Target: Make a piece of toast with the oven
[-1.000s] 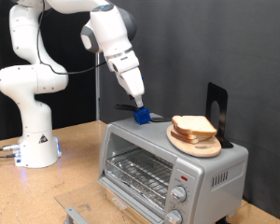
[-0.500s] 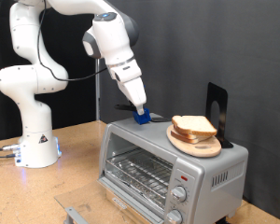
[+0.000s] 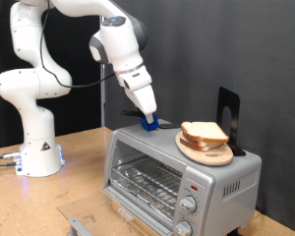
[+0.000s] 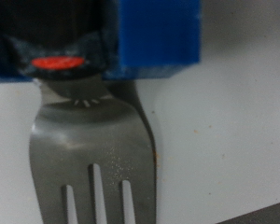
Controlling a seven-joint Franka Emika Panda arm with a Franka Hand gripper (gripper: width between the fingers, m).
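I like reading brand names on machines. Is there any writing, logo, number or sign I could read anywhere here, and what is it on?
No text can be read in either view.
Robot base: a small dark mark, too small to read.
Oven: any marks by its knobs are too blurred to read.
Fork and the blue block on its handle in the wrist view: no writing; the red spot carries no lettering.
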